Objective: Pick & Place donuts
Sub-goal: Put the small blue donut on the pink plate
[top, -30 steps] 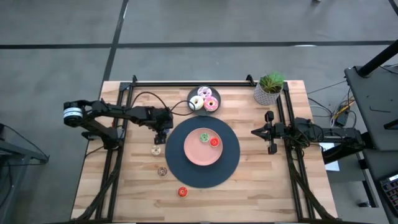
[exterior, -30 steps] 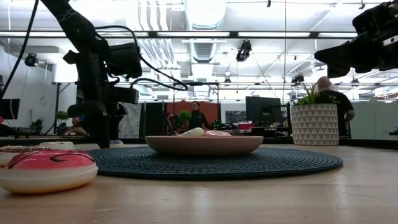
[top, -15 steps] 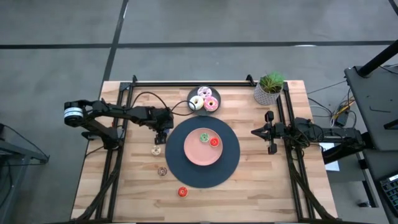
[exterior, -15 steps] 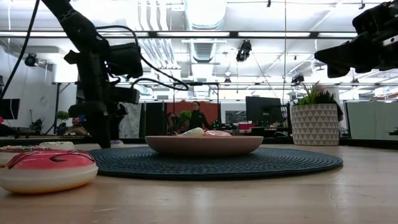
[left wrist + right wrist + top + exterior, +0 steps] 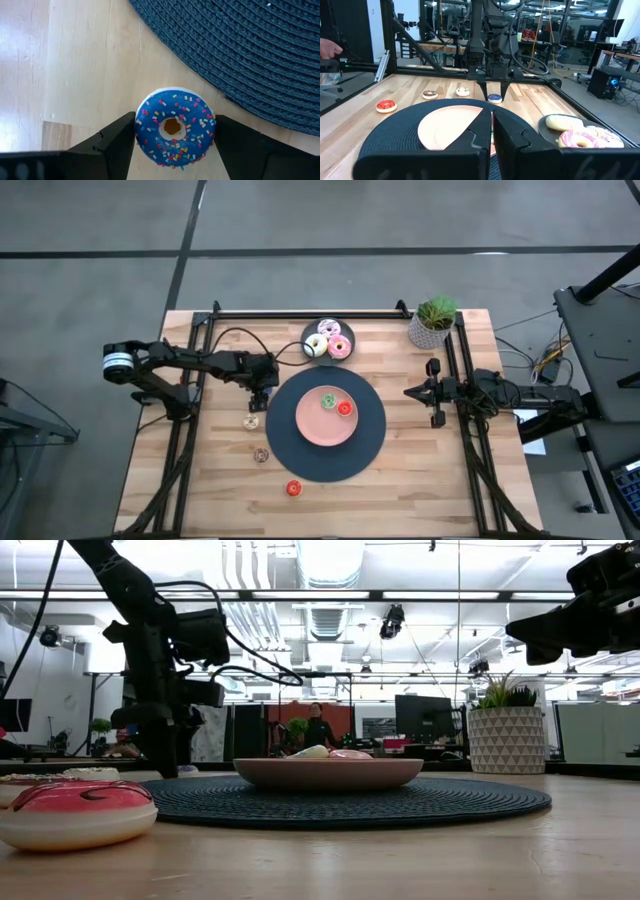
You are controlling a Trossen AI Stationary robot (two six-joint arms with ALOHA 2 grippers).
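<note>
A tiny blue sprinkled donut lies flat on the wood next to the dark mat's left edge; it also shows in the right wrist view. My left gripper stands over it, pointing down, its fingers part open on either side of it. A green donut and a red donut lie on the pink plate. Three larger donuts lie on the small dark plate. My right gripper waits shut and empty at the table's right. My left gripper is set to pinch the blue donut by two opposite sides of its outer rim between its two fingers. The fingers come from above, pointing down. The donut lies flat, sprinkled side up, with its underside on the table.
The pink plate sits on a round dark woven mat. A tan donut, a brown donut and a red donut lie on the wood left of and in front of the mat. A potted plant stands far right.
</note>
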